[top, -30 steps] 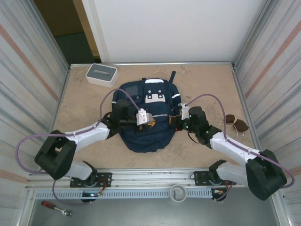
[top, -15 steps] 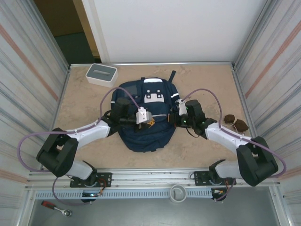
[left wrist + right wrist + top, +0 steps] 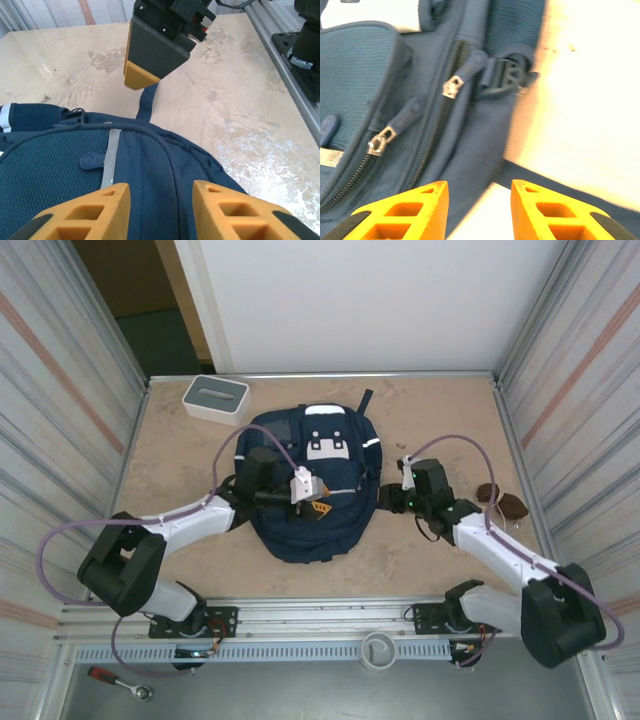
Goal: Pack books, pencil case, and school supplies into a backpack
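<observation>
Backpack (image 3: 318,490) lies flat mid-table, zips (image 3: 452,86) looking shut; left gripper (image 3: 318,503) over its middle and right gripper (image 3: 386,498) at its right edge both gape empty, so I judge closing done; next, lift both clear without snagging fabric.

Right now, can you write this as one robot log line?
backpack flat on table | left gripper open over backpack | right gripper open near its zipper pulls | nothing held
</observation>
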Controlling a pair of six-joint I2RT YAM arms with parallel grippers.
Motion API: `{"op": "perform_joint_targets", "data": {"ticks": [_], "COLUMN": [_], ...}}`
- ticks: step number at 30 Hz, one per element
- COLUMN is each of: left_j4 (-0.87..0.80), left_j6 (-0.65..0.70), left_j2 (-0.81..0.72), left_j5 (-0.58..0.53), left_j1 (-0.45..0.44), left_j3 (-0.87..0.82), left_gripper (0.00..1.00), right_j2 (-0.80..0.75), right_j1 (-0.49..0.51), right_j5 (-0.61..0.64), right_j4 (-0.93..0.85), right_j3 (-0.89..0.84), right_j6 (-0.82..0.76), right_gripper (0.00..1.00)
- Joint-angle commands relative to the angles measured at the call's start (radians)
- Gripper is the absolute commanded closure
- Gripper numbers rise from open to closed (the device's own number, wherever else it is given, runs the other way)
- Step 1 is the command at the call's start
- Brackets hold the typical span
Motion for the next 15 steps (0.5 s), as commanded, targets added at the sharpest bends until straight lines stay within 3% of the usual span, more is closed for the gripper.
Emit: {"op": "perform_joint_targets", "data": {"ticks": [1,3,7,11,15], "left_j4": [0.051,0.085,0.167,0.146,0.066], "left_j6": [-0.051,-0.098,-0.229,-0.385,-0.536], "left_j2": [-0.035,-0.077,-0.188,-0.293,-0.408], "left_j5": [-0.025,-0.1,-0.359,-0.594,-0.814], "left_j1": [-0.007,-0.007,0.006,0.074,0.182], "left_j3": [0.009,-0.013,-0.078,-0.115,-0.17], "left_gripper": [0.51,0.44,0.31,0.24,0.17], "right_j2": [-0.073,-0.089,-0.067,-0.012,-0.02], "right_j1": [-0.018,-0.029,-0.039,-0.036,-0.036], "right_j5": [0.162,0.195,0.182,0.184,0.361], "right_j4": [-0.105,-0.114,-0.061,-0.023,-0.066], "right_j3": [0.006,0.024,0.058,0.096,0.135], "right_j6": [0.022,0.04,0.068,0.092,0.082], "right_gripper": [0.58,0.53,0.4,0.24,0.18]}}
